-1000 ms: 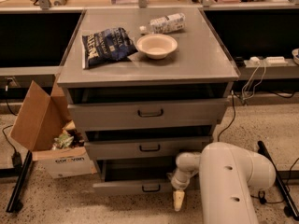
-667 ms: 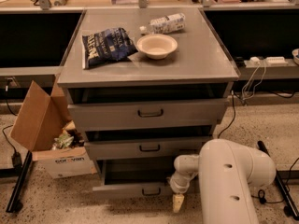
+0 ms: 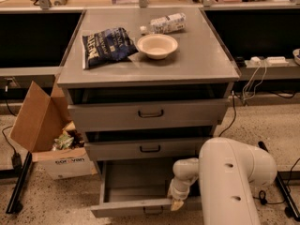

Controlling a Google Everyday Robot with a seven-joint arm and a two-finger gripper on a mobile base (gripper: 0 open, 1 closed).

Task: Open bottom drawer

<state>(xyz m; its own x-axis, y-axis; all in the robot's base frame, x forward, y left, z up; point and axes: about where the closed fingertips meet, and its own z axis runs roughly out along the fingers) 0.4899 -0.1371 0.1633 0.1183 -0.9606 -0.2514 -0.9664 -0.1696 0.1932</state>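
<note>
The grey cabinet has three drawers. The bottom drawer (image 3: 133,206) is pulled well out, its slim front near the lower edge of the view with a small dark handle (image 3: 153,210), and its inside shows empty. My gripper (image 3: 177,203) hangs from the white arm (image 3: 234,182) at the right part of that drawer's front edge, touching or just above its rim. The middle drawer (image 3: 150,149) and the top drawer (image 3: 150,114) stand slightly out.
On the cabinet top (image 3: 206,55) lie a dark chip bag (image 3: 107,45), a white bowl (image 3: 157,46) and a bottle on its side (image 3: 165,23). An open cardboard box (image 3: 51,139) stands on the floor left of the cabinet. Cables run at the right.
The bottom drawer has slid much further out toward me, with my gripper moving along at its front edge. The view has not shifted.
</note>
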